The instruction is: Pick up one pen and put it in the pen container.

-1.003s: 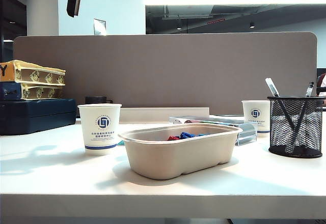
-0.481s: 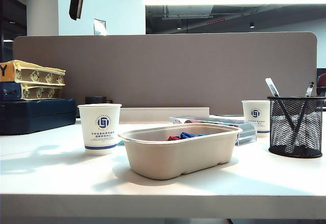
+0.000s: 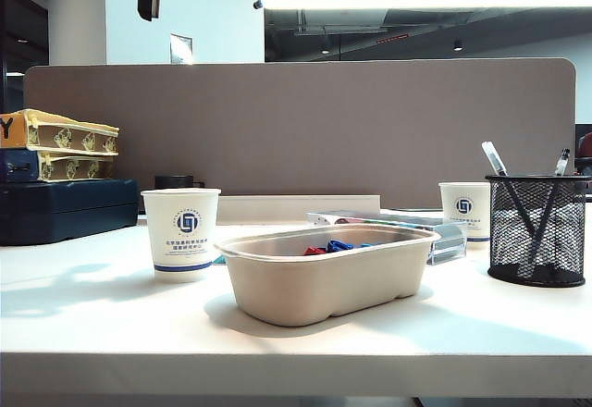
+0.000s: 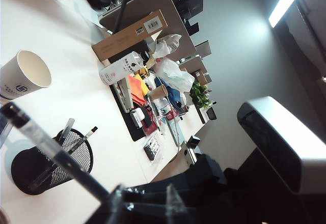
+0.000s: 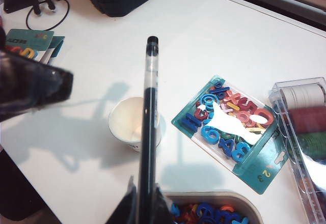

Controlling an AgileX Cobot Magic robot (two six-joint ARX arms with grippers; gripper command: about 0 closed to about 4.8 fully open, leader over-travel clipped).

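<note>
The exterior camera sits low at the tabletop [image 3: 92,333] edge, looking level across it at the grey partition, while both wrist cameras hang high, the left tilted over the pen container [image 4: 48,163], the right angled down on a paper cup [image 5: 133,123], all sharing that tabletop

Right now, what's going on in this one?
The right end effector is shut on the pen, holding it high above the table, over a paper cup and a pack of toy letters. The left end effector hangs close by, clear of the pen; it is partly open. The pen container, on the right of the table, already has two pens in it; this one is not in yet.
</note>
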